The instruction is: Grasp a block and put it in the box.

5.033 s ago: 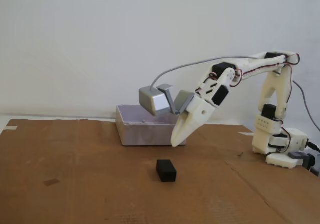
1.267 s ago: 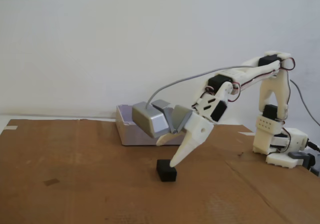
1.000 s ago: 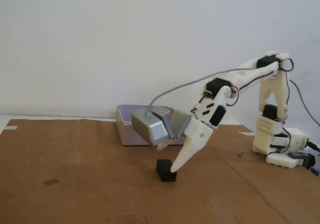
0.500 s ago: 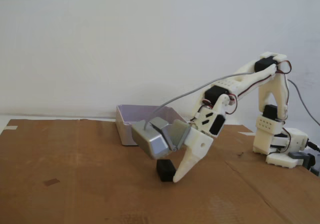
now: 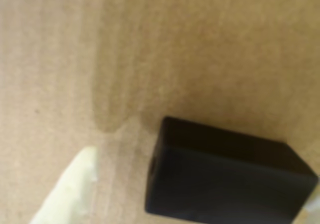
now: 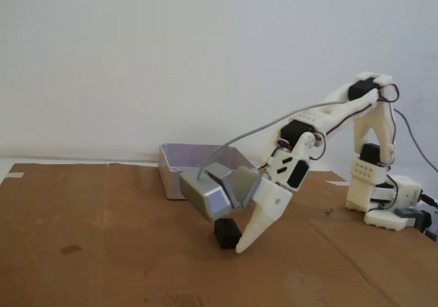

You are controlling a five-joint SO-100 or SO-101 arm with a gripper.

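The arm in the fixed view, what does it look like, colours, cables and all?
The arm is cream-white plastic with black servo blocks at its joints and thin red wires near the top. A grey cable arcs to a boxy grey camera module beside the claw, whose long pointed fingers are the same cream colour.
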